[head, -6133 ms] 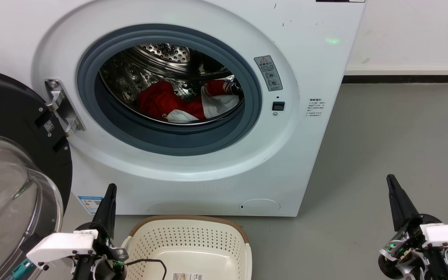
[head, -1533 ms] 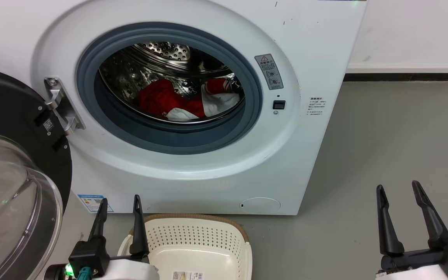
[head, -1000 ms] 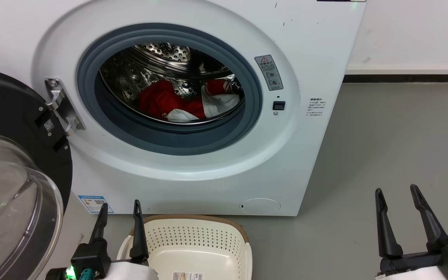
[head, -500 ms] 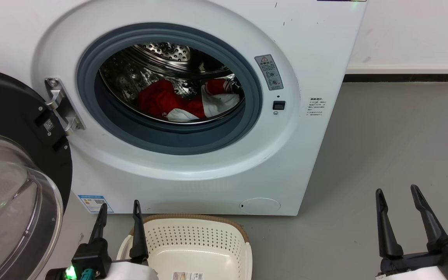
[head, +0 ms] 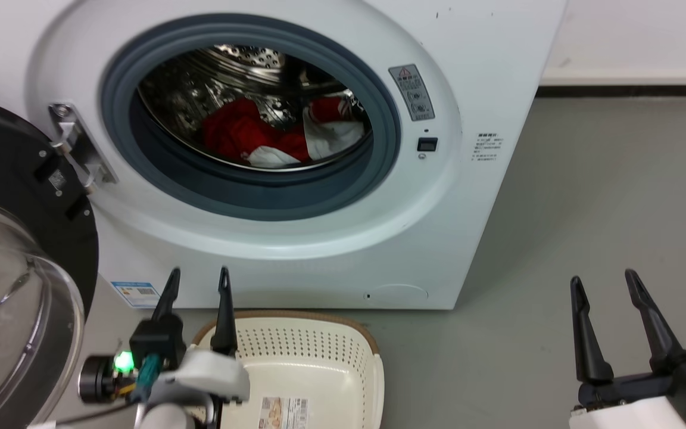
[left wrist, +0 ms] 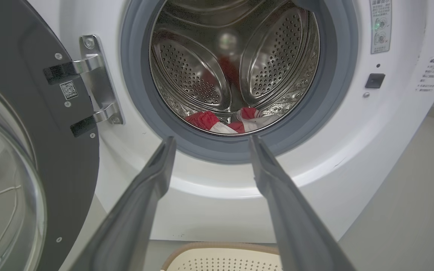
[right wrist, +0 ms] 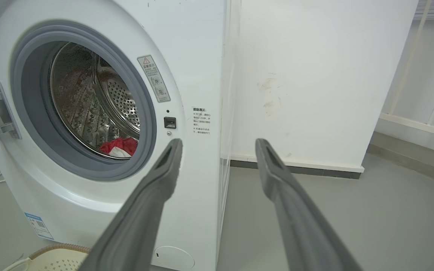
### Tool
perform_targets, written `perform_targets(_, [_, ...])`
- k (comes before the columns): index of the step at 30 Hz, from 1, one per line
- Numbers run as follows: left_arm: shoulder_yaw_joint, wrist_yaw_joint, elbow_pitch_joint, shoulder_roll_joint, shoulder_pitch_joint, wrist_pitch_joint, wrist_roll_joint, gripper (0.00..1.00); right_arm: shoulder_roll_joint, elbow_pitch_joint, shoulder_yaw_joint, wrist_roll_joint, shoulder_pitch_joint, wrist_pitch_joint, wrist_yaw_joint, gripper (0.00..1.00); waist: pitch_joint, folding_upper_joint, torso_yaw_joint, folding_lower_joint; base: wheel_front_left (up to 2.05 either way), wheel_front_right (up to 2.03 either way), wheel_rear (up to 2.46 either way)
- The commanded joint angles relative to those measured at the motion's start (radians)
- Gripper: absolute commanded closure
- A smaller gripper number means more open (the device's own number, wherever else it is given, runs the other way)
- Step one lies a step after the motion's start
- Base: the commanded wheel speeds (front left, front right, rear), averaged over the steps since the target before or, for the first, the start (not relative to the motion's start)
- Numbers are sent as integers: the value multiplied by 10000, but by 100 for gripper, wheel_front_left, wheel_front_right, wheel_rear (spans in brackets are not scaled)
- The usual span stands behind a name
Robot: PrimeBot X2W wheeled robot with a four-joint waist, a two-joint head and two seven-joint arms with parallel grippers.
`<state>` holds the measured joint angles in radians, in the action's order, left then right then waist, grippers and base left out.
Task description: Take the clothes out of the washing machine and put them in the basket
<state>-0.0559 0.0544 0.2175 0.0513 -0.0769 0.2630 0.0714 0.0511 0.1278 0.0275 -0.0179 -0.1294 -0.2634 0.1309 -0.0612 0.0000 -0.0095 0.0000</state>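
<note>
The left gripper (head: 199, 273), beside the cream perforated plastic basket (head: 295, 314), and the right gripper (head: 602, 277) are both hovering agape, holding nothing. The open black-framed glass door (head: 3, 179) is flanking the left arm, risking a clip. Beyond, the grey rubber rim (head: 259, 205) of the white front-loading washing machine (head: 486, 71) is fronting the red-and-white fabric clothes (head: 242, 128) lying in its drum, inviting a snag.

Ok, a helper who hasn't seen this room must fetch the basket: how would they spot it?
Find the big white washing machine with its door swung open. On the grey floor right in front of it sits the basket. It alone is cream plastic, with perforated walls, a brown rim and a label on its bottom.
</note>
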Motion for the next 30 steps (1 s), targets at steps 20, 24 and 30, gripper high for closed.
perform_targets(20, [-62, -919, 6200, 1525, -8134, -195, -567, 0, -20, 295, -175, -380, 2199, -21, -5, 0, -3678, 0, -1514, 0, 0, 0, 0])
perform_targets(24, [-257, -1139, 7125, 1884, -9860, -697, -722, 0, -20, 376, -95, -589, 2724, -21, -5, 0, -4533, 0, -1744, 0, 0, 0, 0])
perform_targets(30, [-390, -1431, 8275, 2456, -11932, -1795, -706, 0, -23, 431, -106, -931, 3308, -20, -5, 0, -5509, 0, -2072, 0, 0, 0, 0])
